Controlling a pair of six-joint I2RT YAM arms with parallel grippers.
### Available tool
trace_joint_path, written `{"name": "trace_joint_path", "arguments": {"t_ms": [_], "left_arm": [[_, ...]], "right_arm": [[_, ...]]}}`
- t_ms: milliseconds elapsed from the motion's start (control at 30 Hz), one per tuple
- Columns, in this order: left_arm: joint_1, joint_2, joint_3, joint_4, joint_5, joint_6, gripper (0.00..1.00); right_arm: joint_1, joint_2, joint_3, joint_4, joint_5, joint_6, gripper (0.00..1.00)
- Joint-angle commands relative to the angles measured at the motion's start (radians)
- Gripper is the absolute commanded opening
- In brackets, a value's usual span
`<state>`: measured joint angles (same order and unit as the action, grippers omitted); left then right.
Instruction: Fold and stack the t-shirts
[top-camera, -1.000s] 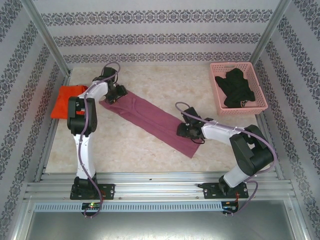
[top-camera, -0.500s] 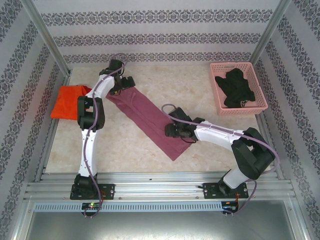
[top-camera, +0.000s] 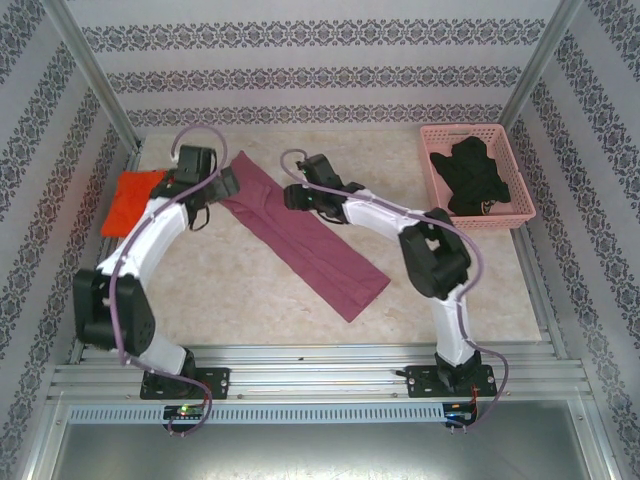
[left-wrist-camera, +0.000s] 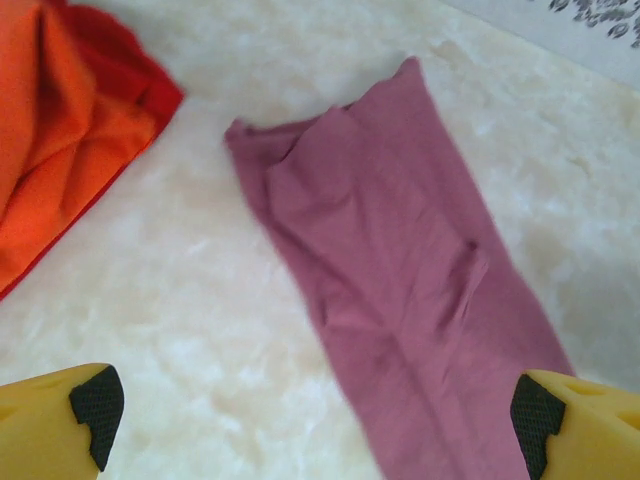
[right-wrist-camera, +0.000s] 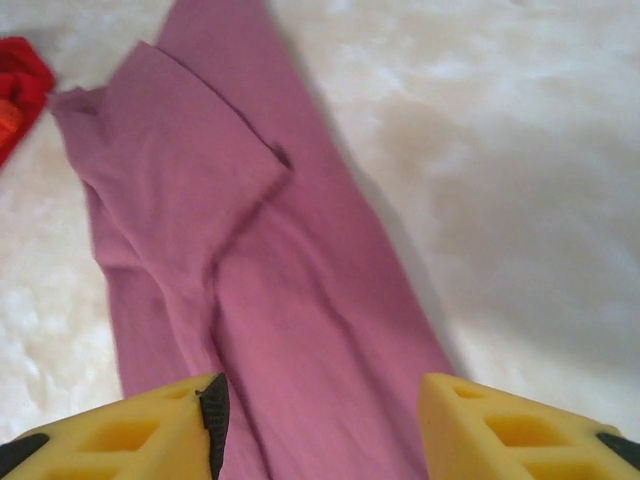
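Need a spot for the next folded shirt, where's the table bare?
Bare: the table near-left of the maroon shirt, and the right side in front of the pink basket. Crowded: far left, where the left hand hovers beside the orange shirt.

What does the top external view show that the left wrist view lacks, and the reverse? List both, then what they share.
Top external, not left wrist: the pink basket holding dark clothing, both arms, the right claw over the maroon t-shirt, and that shirt's whole length as a diagonal strip.
Left wrist, not top external: close wrinkles at the shirt's far end, and the black pads of the open left claw.
Shared: the maroon t-shirt, the orange t-shirt beside it, the pale table.
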<state>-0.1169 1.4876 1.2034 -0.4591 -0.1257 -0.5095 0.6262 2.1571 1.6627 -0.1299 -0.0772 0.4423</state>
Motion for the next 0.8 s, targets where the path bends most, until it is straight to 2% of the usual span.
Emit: {"name": "trace_joint_path", "arguments": {"t_ms": [0, 200, 367, 567, 767], "left_arm": [[-0.015, -0.1, -0.144, 0.019, -0.05, -0.051, 1.0], [-0.024, -0.283, -0.315, 0.016, -0.053, -0.061, 1.0], [-0.029, -0.294, -0.316, 0.03, -0.028, -0.023, 1.0], [-0.062, -0.214, -0.281, 0.099, 0.041, 0.001, 1.0], [-0.121, -0.126, -0.228, 0.127, 0.078, 0.021, 1.0]], "right_arm": [[0.013, 0.128, 0.171, -0.02, -0.137, 0.046, 0.52], [0.025, 0.404, 0.497, -0.048, -0.288, 0.178, 0.51], [0.007, 0.577, 0.739, -0.132, -0.312, 0.262, 0.49], [-0.069, 0.566, 0.754, -0.267, -0.138, 0.273, 0.51], [-0.197, 0.525, 0.691, -0.302, -0.131, 0.33, 0.5]]}}
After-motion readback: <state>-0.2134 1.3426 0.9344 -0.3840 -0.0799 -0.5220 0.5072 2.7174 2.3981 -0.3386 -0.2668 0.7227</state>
